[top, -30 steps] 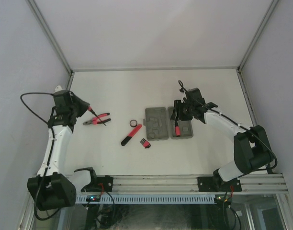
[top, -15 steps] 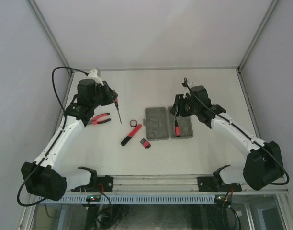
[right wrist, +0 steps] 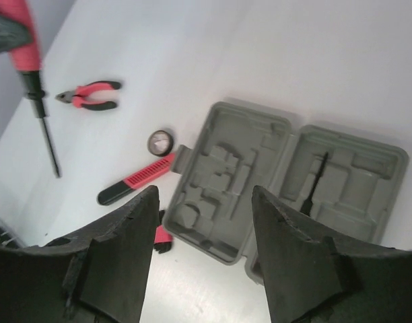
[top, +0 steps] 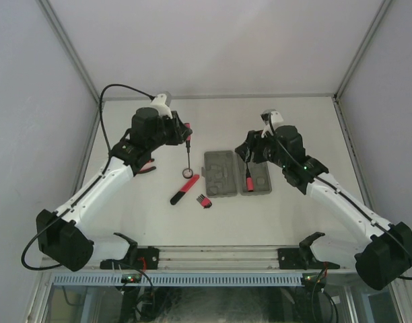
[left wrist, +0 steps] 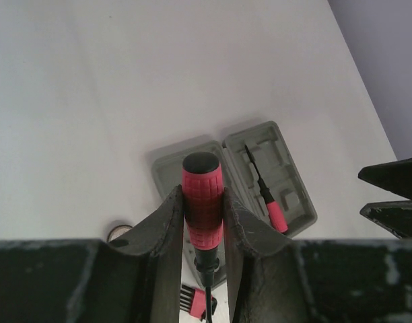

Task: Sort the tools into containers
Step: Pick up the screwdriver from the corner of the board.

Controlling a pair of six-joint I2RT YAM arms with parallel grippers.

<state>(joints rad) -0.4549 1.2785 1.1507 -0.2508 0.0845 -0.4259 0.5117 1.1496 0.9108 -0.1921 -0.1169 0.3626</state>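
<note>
White table [top: 293,121]: left jaws grip screwdriver [left wrist: 202,202] near ring [top: 188,173]; right jaws open over grey case [top: 219,173].

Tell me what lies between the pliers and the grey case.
In the right wrist view, a small black ring and a long red-black hand tool lie between the pliers and the case.

White tabletop [top: 273,215], pretty simple layout. The grey tool case [top: 223,176] lies open flat around the middle. Just left of it is the black ring [right wrist: 160,141], with the longer red-black tool [top: 184,190] angled beside it and the hex key set [top: 204,199] near the case's front corner. Pliers [right wrist: 91,95] lie further left.
</note>
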